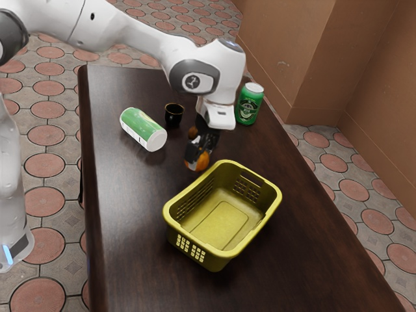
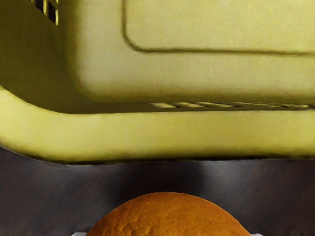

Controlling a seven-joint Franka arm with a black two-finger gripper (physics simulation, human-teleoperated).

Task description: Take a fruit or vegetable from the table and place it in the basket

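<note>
Because the jaws grip the orange (image 1: 203,161) from both sides, just outside the yellow basket (image 1: 224,224), it should clear the rim, then be lowered well inside before release.

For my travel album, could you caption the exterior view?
Over a dark table, a robot arm holds an orange beside a yellow basket.

Orange (image 2: 167,216) cropped in wrist view, basket (image 2: 157,133) likewise, table (image 1: 133,260) cut off
</note>
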